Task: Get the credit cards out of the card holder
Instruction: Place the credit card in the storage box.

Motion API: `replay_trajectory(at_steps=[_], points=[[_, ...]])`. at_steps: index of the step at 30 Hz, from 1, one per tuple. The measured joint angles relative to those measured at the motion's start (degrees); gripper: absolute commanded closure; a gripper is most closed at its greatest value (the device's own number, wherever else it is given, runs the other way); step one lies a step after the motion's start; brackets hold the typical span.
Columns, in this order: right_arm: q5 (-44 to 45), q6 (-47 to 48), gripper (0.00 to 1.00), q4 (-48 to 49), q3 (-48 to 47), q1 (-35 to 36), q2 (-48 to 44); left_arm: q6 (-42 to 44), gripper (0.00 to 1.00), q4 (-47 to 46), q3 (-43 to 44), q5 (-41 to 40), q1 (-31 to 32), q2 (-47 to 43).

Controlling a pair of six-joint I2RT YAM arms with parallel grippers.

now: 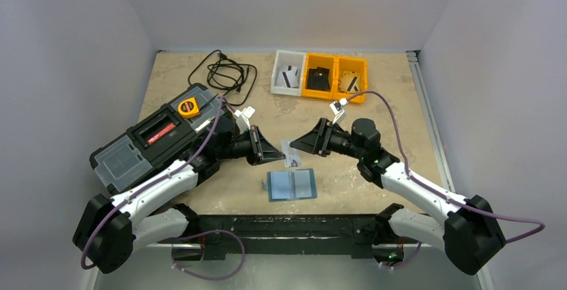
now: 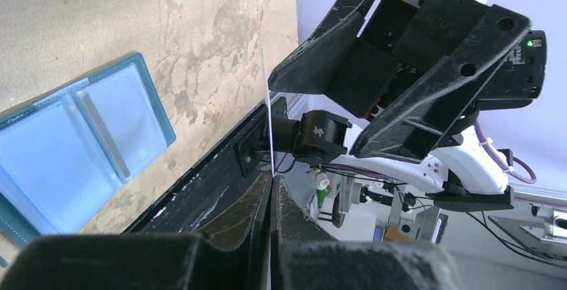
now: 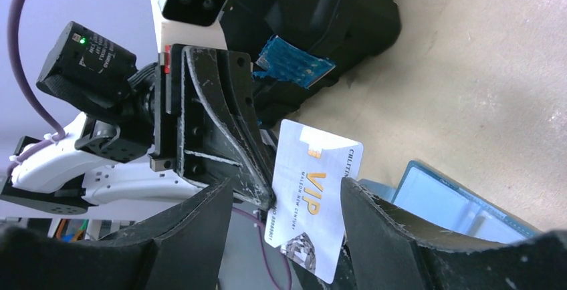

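Observation:
The card holder [image 1: 292, 184] lies open and flat near the front edge, its pale blue inside up; it also shows in the wrist views [image 2: 87, 150] [image 3: 455, 200]. My left gripper [image 1: 276, 151] [image 2: 273, 178] is shut on the edge of a white VIP credit card [image 1: 289, 154] [image 3: 314, 203], held in the air above the holder. That card shows edge-on [image 2: 268, 116] in the left wrist view. My right gripper [image 1: 299, 144] [image 3: 286, 184] faces it, open, with one finger on each side of the card. The right-hand finger [image 3: 374, 216] is at the card's edge; the left-hand one stands apart.
A black toolbox [image 1: 157, 139] with a yellow tape measure [image 1: 189, 107] on it sits at the left. A black cable [image 1: 224, 73] lies at the back. A white bin [image 1: 289, 73] and two yellow bins [image 1: 319, 76] [image 1: 350, 77] at the back each hold a card.

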State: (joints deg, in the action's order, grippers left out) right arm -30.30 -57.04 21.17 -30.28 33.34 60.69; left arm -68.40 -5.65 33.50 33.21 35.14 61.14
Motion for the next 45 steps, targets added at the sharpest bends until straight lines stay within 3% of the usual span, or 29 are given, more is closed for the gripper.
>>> replay_trajectory(at_steps=[14,22,25,31,33,36,38,41,45], points=[[-0.44,0.46,0.44,-1.46,1.09,-1.81,-0.96,-1.11,1.0,-1.57,-0.24,0.9,-0.24,0.0],[-4.55,-0.48,0.52,2.01,2.19,-1.88,1.92,-1.57,1.0,-3.08,-0.24,1.29,-0.26,0.26],[-6.82,-1.57,0.63,4.74,3.15,-1.88,3.5,-1.92,1.0,-4.04,-0.24,1.77,-0.26,0.92],[-9.7,-3.43,1.0,8.24,3.52,-1.9,4.48,-2.45,1.0,-4.11,-0.26,2.38,-0.26,1.49],[-10.08,-3.85,1.0,9.4,3.52,-1.92,4.33,-2.43,0.86,-3.85,-0.28,2.32,-0.26,1.66],[-10.29,-3.8,1.0,9.66,3.5,-1.9,4.15,-1.6,0.56,-2.49,-0.28,2.25,-0.26,1.73],[-10.19,-3.67,1.0,9.14,3.52,-1.9,4.17,-0.68,0.42,-0.76,-0.15,1.95,-0.24,1.53],[-9.77,-3.19,1.0,8.26,3.5,-1.9,4.17,2.12,0.27,5.99,1.22,0.13,-0.26,0.7],[-8.55,-2.16,1.0,4.66,2.05,-1.9,4.74,7.15,0.17,17.88,5.68,-4.85,-0.26,-1.49]])
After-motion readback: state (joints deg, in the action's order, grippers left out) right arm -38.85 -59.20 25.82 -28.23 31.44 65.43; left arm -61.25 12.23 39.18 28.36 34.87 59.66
